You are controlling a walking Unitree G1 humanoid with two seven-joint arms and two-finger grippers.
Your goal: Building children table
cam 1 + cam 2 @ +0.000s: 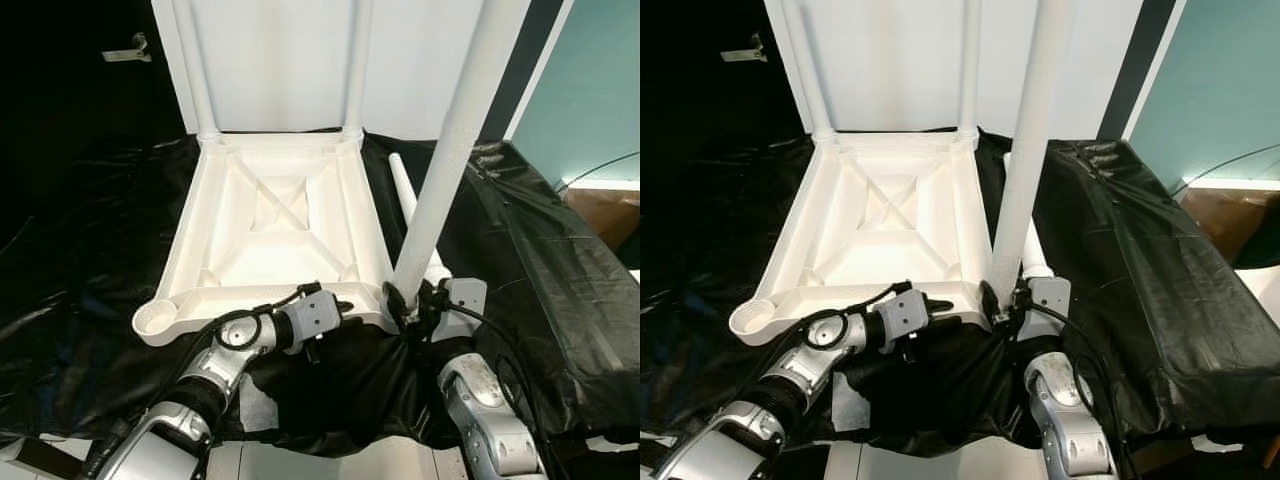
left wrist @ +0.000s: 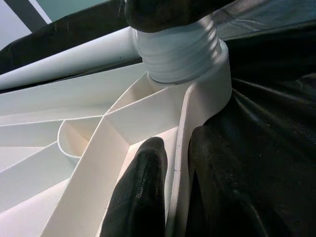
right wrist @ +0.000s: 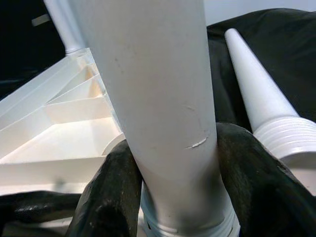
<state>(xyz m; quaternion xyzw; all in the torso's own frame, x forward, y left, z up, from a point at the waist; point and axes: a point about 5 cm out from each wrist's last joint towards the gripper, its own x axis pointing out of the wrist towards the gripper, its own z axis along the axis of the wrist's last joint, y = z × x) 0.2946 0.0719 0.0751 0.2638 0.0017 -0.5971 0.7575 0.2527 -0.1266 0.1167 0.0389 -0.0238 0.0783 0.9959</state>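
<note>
Black plastic sheeting (image 1: 90,250) under upturned white plastic table top (image 1: 275,225). Long white tapered leg (image 1: 455,140) upright at near corner socket, clamped between right gripper (image 3: 173,192) fingers. Left gripper (image 2: 173,192) fingers pinching table top's near rim. Spare white leg (image 3: 261,108) just beside.

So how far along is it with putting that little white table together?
Two far legs already stand in the upturned tabletop. The right gripper clasps a third leg at the near right corner socket, its threads showing, while the left gripper pinches the tabletop's rim. A spare leg lies alongside, and the near left socket is empty.
</note>
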